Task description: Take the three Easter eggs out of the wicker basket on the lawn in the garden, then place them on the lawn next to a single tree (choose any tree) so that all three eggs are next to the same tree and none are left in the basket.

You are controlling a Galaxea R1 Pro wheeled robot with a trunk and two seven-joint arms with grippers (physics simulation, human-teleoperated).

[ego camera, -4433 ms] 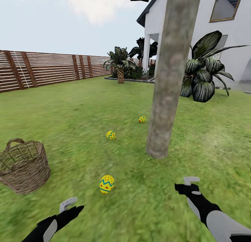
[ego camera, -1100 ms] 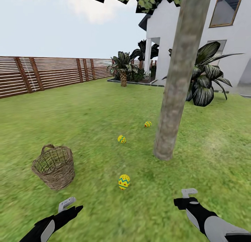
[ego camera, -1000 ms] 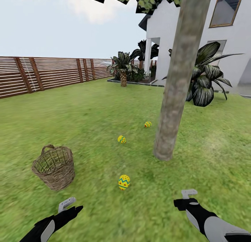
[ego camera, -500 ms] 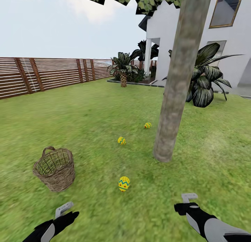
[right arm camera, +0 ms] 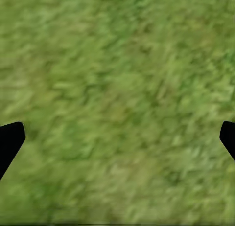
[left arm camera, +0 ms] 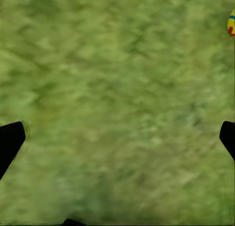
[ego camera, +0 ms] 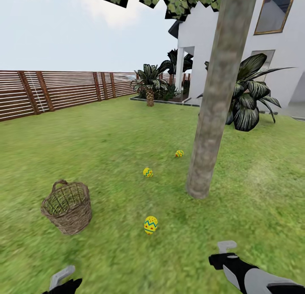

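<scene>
The slatted wooden fence (ego camera: 55, 92) runs along the far side of the lawn (ego camera: 97, 137), well left of the tree (ego camera: 216, 99). The wicker basket (ego camera: 67, 207) stands upright on the grass, left of the trunk and well apart from it. The left gripper (left arm camera: 117, 143) hangs over bare grass with its jaws spread wide and nothing between them. Three Easter eggs lie on the lawn left of the trunk: the near egg (ego camera: 150, 225) between basket and trunk, the middle egg (ego camera: 147, 172) farther back, the far egg (ego camera: 179, 153) just beside the trunk. The right gripper (right arm camera: 117, 143) hangs over grass right of the trunk base, jaws spread wide, empty. A white house (ego camera: 275, 44) and a broad-leaved plant (ego camera: 250, 95) stand behind the tree.
</scene>
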